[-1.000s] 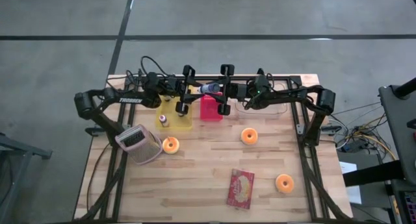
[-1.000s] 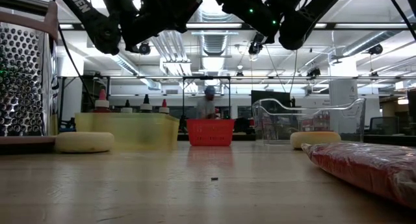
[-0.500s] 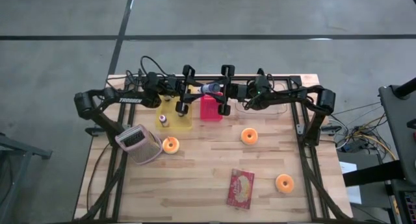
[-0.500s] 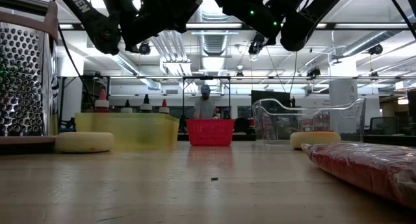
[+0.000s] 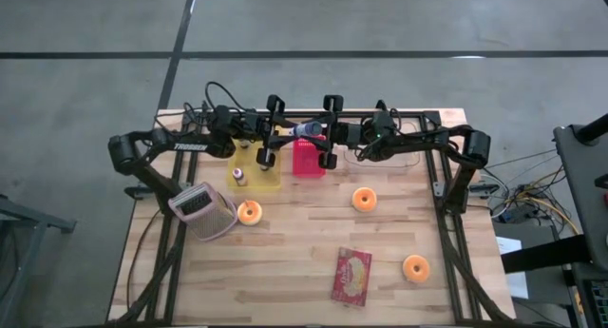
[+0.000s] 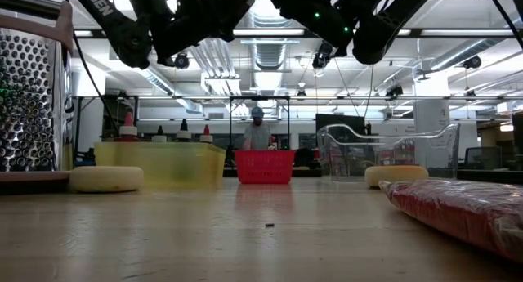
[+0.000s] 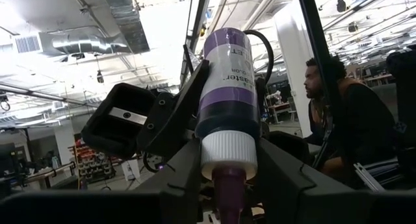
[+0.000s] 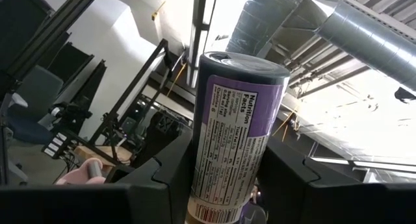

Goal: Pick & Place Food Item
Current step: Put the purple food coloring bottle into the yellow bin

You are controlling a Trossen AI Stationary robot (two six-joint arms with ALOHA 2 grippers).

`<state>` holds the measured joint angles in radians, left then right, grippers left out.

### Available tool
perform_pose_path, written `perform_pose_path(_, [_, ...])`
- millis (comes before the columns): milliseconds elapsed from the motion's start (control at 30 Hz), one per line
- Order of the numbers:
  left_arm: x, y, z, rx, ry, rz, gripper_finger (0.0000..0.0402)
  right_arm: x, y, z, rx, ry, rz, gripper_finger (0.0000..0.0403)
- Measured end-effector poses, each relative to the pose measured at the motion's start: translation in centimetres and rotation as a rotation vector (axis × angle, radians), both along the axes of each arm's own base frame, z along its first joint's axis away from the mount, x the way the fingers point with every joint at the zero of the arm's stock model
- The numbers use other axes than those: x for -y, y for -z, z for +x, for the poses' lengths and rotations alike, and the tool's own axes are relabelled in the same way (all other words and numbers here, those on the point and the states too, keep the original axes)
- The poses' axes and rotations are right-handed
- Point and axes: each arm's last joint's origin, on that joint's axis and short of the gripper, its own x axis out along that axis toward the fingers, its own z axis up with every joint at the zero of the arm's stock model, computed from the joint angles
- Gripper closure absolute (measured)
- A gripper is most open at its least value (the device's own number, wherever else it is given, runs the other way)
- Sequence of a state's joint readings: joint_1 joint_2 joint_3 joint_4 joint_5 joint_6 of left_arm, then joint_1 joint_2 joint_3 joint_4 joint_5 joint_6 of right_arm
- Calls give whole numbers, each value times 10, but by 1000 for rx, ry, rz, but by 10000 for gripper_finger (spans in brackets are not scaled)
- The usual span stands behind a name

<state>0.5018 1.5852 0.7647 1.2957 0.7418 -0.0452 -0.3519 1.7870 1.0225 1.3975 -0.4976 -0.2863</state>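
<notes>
A purple bottle (image 5: 306,129) with a white cap and a purple nozzle hangs above the table's far middle, over the red basket (image 5: 308,160). My left gripper (image 5: 289,132) is shut on it from the left and my right gripper (image 5: 324,132) from the right. In the left wrist view the bottle (image 7: 226,100) points away from the wrist, cap end nearest. In the right wrist view the bottle (image 8: 231,133) shows its nutrition label and flat base. My left gripper has the bottle's white cap (image 7: 227,160) between its two fingers, the purple nozzle (image 7: 227,191) pointing back toward the wrist. The fingers come from the table's left, slanting upward, and lie along the bottle. The bottle is clear of the table. My right gripper pinches the bottle's labelled body (image 8: 224,165) between its two fingers, with the flat base (image 8: 244,63) pointing away from the wrist. The fingers come from the table's right, slanting upward, and lie along the bottle. The bottle is lifted clear.
A yellow bin (image 5: 255,169) with small bottles stands left of the basket, a clear tub (image 5: 394,157) to its right. Three orange rings (image 5: 249,212) (image 5: 363,199) (image 5: 415,267), a red packet (image 5: 351,276) and a metal grater (image 5: 201,210) lie nearer. A person (image 7: 338,126) sits beyond the table.
</notes>
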Motion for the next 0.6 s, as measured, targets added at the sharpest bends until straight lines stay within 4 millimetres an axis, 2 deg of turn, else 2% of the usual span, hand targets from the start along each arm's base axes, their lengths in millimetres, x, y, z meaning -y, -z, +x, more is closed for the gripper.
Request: perform_pose_path(600, [0, 1, 0, -9, 2, -4, 282, -1, 1, 1, -6, -1, 2, 261])
